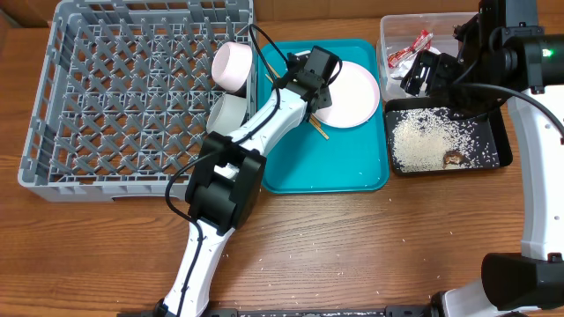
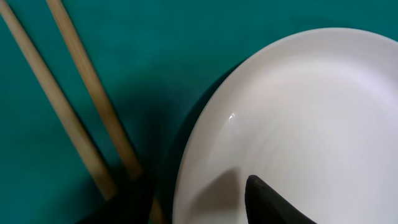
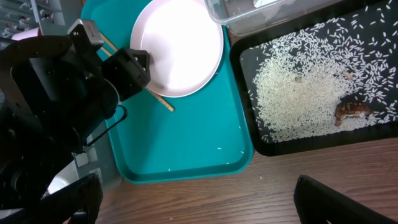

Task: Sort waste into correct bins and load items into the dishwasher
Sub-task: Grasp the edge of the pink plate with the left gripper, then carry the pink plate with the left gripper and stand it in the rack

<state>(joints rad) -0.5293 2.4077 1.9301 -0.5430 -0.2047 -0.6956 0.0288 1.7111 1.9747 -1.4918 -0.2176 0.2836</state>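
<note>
Plate-loading step. Left gripper (image 1: 317, 92) open, astride plate (image 1: 354, 90) rim at 9 o'clock; right gripper (image 3: 199, 202) spread wide, empty. Next: close, lift towards rack (image 1: 132, 97).

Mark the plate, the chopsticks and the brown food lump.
plate (image 1: 357, 92): overhead view, bare middle of its face.
chopsticks (image 2: 94, 93): left wrist view, shaft of the right-hand stick.
brown food lump (image 3: 353, 111): right wrist view, middle of the lump.
</note>
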